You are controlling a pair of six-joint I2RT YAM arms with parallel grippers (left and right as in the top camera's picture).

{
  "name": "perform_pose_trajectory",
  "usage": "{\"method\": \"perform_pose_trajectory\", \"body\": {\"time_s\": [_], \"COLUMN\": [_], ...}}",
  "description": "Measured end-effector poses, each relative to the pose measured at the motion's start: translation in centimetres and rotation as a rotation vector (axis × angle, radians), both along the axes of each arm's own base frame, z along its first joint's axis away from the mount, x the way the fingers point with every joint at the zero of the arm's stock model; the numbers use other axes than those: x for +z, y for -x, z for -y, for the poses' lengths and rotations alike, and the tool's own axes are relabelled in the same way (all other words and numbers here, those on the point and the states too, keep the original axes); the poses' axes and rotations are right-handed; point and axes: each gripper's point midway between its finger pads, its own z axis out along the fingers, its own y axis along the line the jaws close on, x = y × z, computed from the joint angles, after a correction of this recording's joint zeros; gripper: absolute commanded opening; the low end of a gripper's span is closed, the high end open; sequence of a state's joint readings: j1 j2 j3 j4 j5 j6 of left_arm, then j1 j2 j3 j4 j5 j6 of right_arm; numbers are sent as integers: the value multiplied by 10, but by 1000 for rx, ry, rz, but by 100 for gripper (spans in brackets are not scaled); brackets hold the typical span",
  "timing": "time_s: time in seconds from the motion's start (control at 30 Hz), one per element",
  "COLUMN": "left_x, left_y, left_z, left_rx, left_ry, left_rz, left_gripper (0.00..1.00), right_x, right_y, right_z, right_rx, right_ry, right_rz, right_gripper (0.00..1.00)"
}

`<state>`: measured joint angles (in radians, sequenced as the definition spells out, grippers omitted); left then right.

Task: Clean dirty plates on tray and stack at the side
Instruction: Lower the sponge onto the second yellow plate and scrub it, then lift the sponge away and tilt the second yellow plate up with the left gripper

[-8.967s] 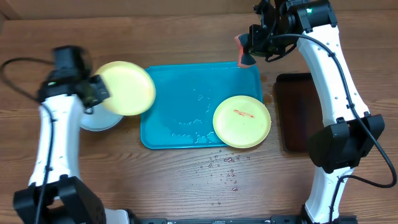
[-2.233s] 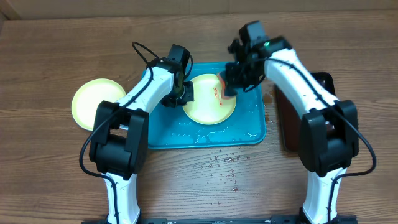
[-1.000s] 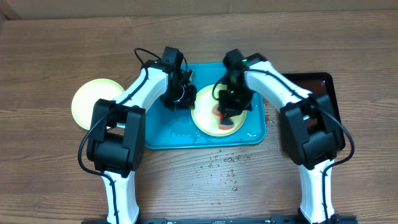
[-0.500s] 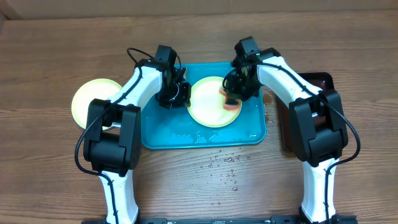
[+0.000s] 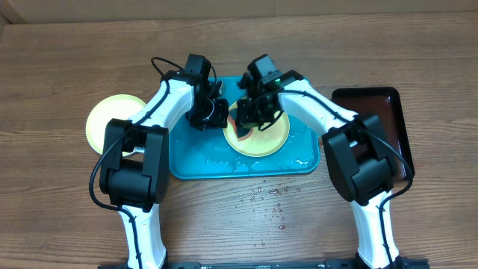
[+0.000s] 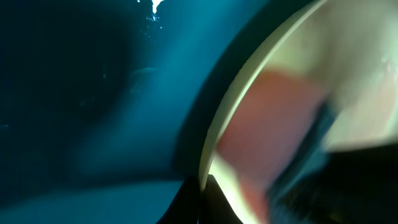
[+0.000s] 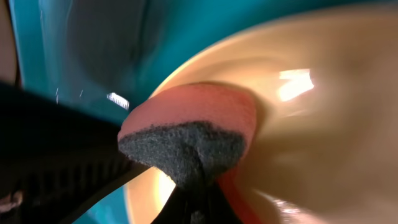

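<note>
A pale yellow-green plate (image 5: 272, 140) lies on the turquoise tray (image 5: 196, 158), right of its middle. My left gripper (image 5: 222, 117) is shut on the plate's left rim; the left wrist view shows the rim (image 6: 225, 118) pinched between the fingers (image 6: 199, 200). My right gripper (image 5: 250, 119) is shut on an orange sponge with a dark scrub pad (image 7: 193, 121), pressed on the left part of the plate (image 7: 317, 130). The sponge shows blurred in the left wrist view (image 6: 267, 146). Another pale yellow-green plate (image 5: 104, 123) lies on the table left of the tray. The whitish plate is partly visible under it.
A narrow dark brown tray (image 5: 373, 112) lies at the right. Water drops (image 5: 269, 200) are spread on the wooden table just in front of the turquoise tray. The tray floor is wet (image 5: 224, 153).
My right gripper has swept the sponge across the plate from its right side to its left, close to the left gripper. The left gripper keeps its hold on the rim.
</note>
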<state>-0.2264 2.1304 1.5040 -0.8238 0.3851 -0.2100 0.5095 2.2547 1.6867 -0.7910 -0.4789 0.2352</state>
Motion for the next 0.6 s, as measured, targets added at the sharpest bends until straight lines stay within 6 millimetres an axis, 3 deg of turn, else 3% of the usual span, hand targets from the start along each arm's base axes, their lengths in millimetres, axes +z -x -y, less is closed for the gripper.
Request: {"method": "perform_pose_trajectory", "body": {"time_s": [0.23,0.33,0.43,0.6], "left_x": [1,3,12,56], "left_y": [2,-2,-7,-19], "left_z": [-8,-19,-34,-54], "left_rx": [9,17,29,46], "left_ry": [-32,-91,-150,-250], "left_rz": [-16,-6,26,157], "left_gripper": [4,4,4,4], "right_x": [1,19,56,150], "right_y": [20,12,-7,-37], "right_z": [15,35,58,104], "right_rx": [2,-39,-96,-217], "right_ry": [45,74,81,47], "right_rz": [-93,-79,-1,219], "right_gripper": [4,4,4,4]}}
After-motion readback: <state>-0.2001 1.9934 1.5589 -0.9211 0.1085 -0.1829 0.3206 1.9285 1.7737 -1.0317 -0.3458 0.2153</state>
